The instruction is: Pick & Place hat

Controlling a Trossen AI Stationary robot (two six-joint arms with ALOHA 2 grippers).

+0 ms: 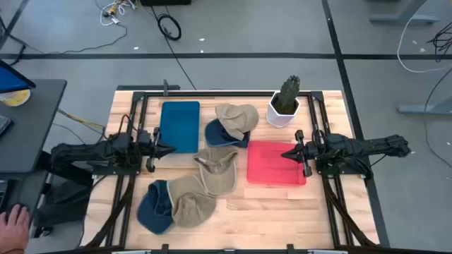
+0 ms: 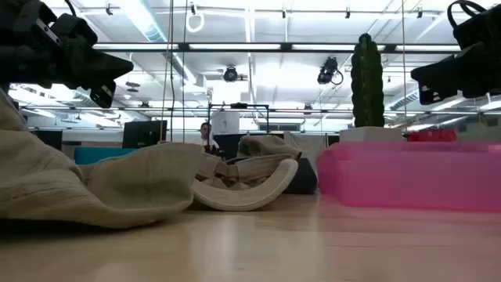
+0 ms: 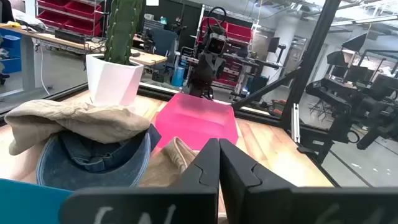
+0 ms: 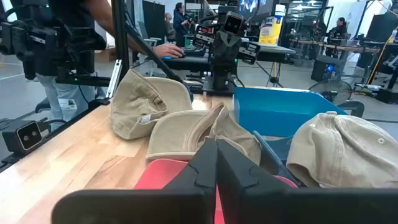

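Observation:
Several hats lie on the wooden table. A tan hat [image 1: 238, 116] rests on a blue denim hat [image 1: 220, 135] at the far middle. Another tan hat [image 1: 216, 170] lies at the centre. A third tan hat [image 1: 191, 202] overlaps a blue hat [image 1: 153, 207] near the front left. My left gripper [image 1: 169, 149] is shut, held above the table beside the blue tray [image 1: 179, 125]. My right gripper [image 1: 285, 152] is shut over the right part of the red tray [image 1: 275, 168]. In the wrist views both pairs of fingers [image 3: 219, 163] [image 4: 216, 162] are closed with nothing between them.
A cactus in a white pot [image 1: 284, 106] stands at the far right, behind the red tray. Black frame rails [image 1: 134, 134] run along both table sides. A person's hand [image 1: 13, 223] shows off the table's near left. Bare wood lies at the near right [image 1: 282, 212].

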